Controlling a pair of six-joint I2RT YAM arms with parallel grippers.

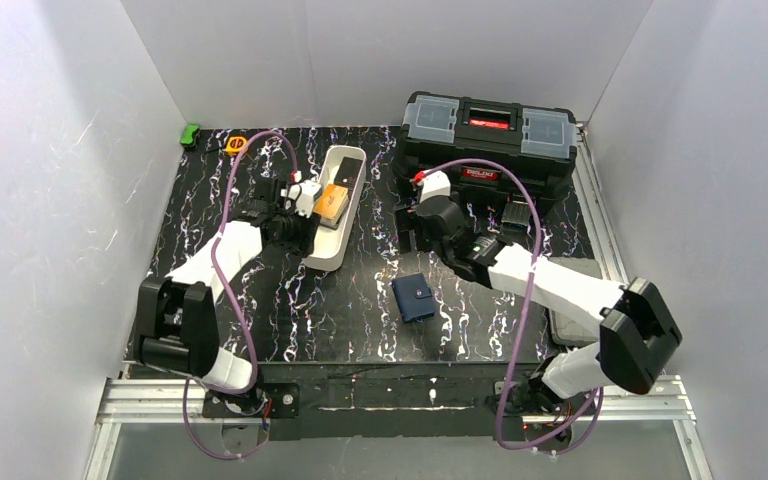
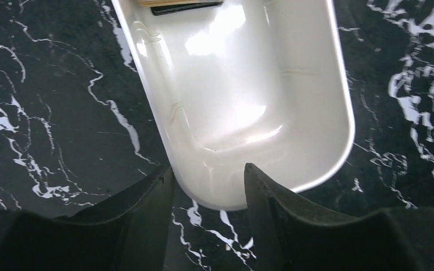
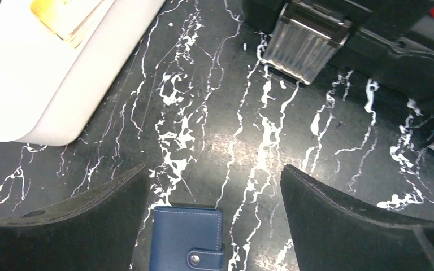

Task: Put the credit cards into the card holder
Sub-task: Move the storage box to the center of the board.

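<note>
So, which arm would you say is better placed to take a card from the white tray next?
Left, I think: the left hand hangs open over the white tray, cards just ahead. The right hand sits over the navy wallet instead.

Plain white walls point(image 1: 360, 60) box us in on three sides, soft even light washing over them. Centre stage, a black tabletop point(image 1: 290, 310) streaked with white marble veins (glossy enough to catch a faint sheen up close). Aluminium rails point(image 1: 160, 398) run along the near edge and up the right side.
</note>
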